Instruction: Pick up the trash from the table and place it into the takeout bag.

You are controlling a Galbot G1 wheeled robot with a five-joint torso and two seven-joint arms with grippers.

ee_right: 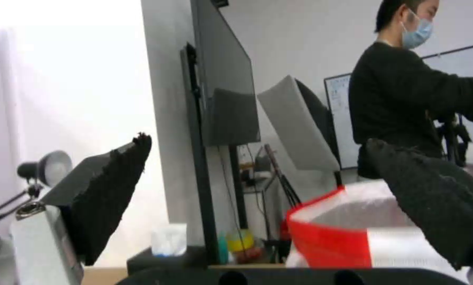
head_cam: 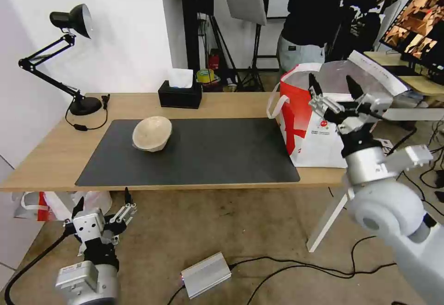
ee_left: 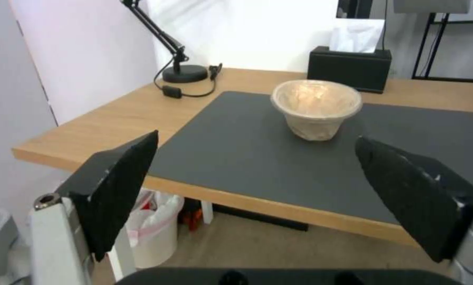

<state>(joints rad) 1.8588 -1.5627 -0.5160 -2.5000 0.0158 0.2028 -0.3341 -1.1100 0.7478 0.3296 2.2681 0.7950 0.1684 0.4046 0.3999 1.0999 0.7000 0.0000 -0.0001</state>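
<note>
A beige pulp bowl (head_cam: 152, 133) with a rough, fibrous wall and a rounded, tapering shape sits upright on the left part of a smooth dark grey mat (head_cam: 208, 157). The mat covers most of a light wooden worktop (head_cam: 51, 157) with white legs. Along the far edge stand a black tissue box (head_cam: 180, 94) with a white tissue sticking out, and at the far left corner a black desk lamp (head_cam: 69, 55) on a jointed arm, its cord curling beside the base.

The takeout bag (head_cam: 307, 131) stands at the right end of the worktop, boxy, white and red, with a glossy silver foil lining at its open mouth, white loop handles and a small round red logo. What lies inside it cannot be seen.

The right pincer (head_cam: 336, 87) is held up in front of the bag, its dark textured fingers spread wide and holding nothing. The left pincer (head_cam: 103, 205) is in front of the front edge of the worktop, a little higher than its top and well apart from the bowl, its fingers also spread apart and empty.

The floor is brownish, with black cables and a silver box (head_cam: 206, 275) lying on it. White walls stand behind the worktop.
</note>
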